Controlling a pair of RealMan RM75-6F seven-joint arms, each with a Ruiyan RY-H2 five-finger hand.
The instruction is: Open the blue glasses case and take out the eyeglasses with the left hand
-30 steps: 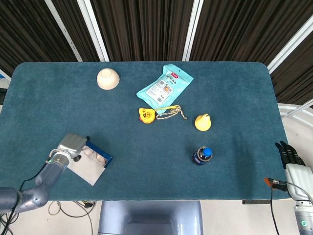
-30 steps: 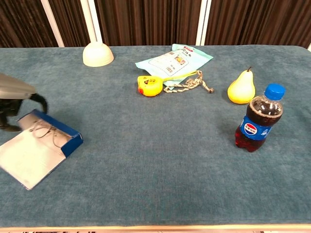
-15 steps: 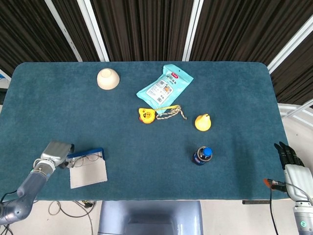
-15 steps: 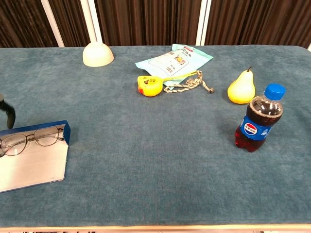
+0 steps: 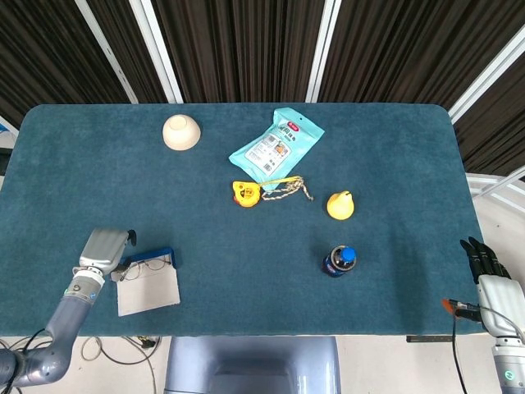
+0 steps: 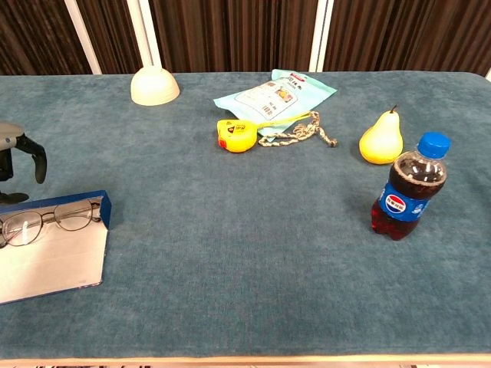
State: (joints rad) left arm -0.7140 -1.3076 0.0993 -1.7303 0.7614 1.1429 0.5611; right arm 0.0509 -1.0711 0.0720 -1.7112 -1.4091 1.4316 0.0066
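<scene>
The blue glasses case [image 5: 148, 279] [image 6: 54, 249] lies open near the table's front left edge, its pale lining up. The eyeglasses [image 5: 144, 264] [image 6: 47, 220] rest along its far blue wall. My left hand [image 5: 103, 249] [image 6: 17, 154] hovers just left of and behind the case, fingers apart and holding nothing; the chest view shows only part of it at the left border. My right hand [image 5: 486, 261] hangs off the table's right front corner, fingers straight, holding nothing.
A cream bowl [image 5: 181, 132] sits upside down at the back left. Mid-table lie a teal snack bag [image 5: 276, 144], a yellow tape measure [image 5: 246, 193] with a rope [image 5: 289, 189], a yellow pear [image 5: 340, 205] and a cola bottle [image 5: 339, 260].
The case was swung round and shifted left a second ago, then stayed put. My left hand let go of it and has risen a little behind it.
</scene>
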